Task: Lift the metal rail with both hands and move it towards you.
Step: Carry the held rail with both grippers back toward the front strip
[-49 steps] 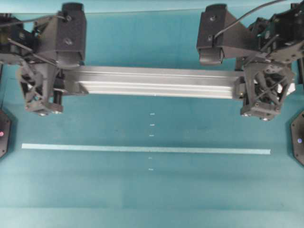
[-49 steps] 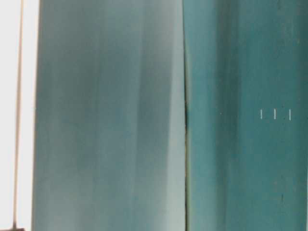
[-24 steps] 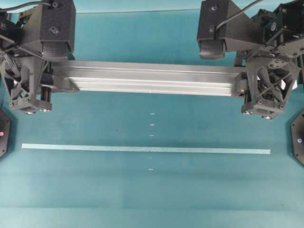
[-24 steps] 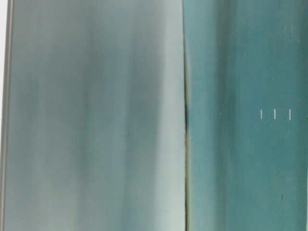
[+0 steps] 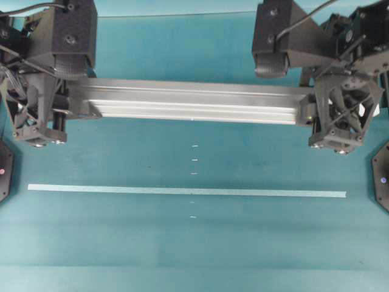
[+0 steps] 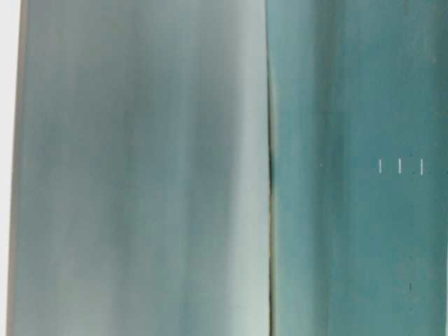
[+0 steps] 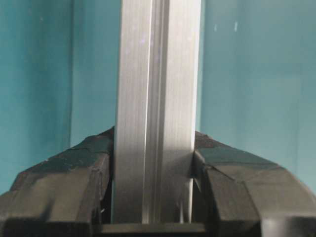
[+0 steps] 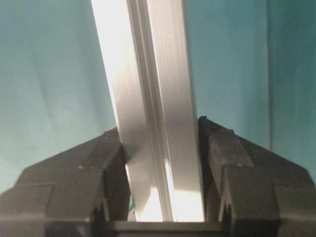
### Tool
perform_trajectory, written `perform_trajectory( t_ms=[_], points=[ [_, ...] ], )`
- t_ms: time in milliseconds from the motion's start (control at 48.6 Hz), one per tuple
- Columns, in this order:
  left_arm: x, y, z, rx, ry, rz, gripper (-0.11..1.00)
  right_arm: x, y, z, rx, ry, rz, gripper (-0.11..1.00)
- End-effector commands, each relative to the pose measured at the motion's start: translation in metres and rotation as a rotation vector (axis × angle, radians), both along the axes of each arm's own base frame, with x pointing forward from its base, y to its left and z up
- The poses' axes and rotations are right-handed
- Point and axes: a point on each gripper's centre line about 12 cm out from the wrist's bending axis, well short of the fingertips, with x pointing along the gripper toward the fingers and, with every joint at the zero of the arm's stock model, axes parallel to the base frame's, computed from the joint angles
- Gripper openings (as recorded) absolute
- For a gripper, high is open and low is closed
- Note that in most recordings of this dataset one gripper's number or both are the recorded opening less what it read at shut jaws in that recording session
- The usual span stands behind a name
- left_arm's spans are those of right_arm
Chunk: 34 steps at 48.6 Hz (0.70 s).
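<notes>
The metal rail (image 5: 188, 102) lies crosswise over the far half of the teal table, silver and grooved along its length. My left gripper (image 5: 65, 104) is shut on its left end, and its black wedge jaws press both sides of the rail (image 7: 158, 74) in the left wrist view, where the left gripper (image 7: 154, 143) is seen from behind. My right gripper (image 5: 311, 112) is shut on the right end. In the right wrist view the rail (image 8: 148, 64) runs slightly slanted between the jaws of the right gripper (image 8: 159, 133).
A thin pale tape strip (image 5: 182, 191) runs across the table nearer me than the rail. Small white marks (image 5: 194, 159) sit mid-table. Black bases stand at the left edge (image 5: 3, 170) and right edge (image 5: 382, 182). The table-level view is a blurred grey-teal surface (image 6: 140, 175).
The rail's left end and my left gripper shifted left and slightly toward the far side, and the rail looks a little larger from overhead. Over the last half second almost nothing changed from overhead, but both grippers are moving.
</notes>
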Motion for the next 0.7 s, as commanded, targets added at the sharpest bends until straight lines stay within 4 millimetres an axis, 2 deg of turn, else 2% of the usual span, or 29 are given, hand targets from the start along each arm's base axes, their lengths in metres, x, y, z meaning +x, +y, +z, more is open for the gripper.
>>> perform_trajectory(
  t_ms=[0,103,226,493,678],
  points=[
    [-0.001,0.001,0.0,-0.009,-0.037,0.028,0.31,0.003,-0.001,-0.012,0.017,0.025,-0.045,0.4],
    [0.003,0.002,-0.024,-0.01,-0.047,0.03,0.31,0.007,-0.002,-0.026,0.014,0.023,-0.044,0.4],
    [0.009,0.002,-0.055,-0.008,-0.067,0.027,0.31,0.013,-0.004,-0.053,0.001,0.002,-0.035,0.4],
    [0.013,0.003,-0.123,-0.017,0.005,0.023,0.31,0.006,-0.005,-0.148,-0.014,-0.002,-0.032,0.4],
    [0.014,0.0,-0.172,-0.025,0.057,0.013,0.31,0.005,-0.005,-0.18,-0.017,-0.023,-0.039,0.4]
  ],
)
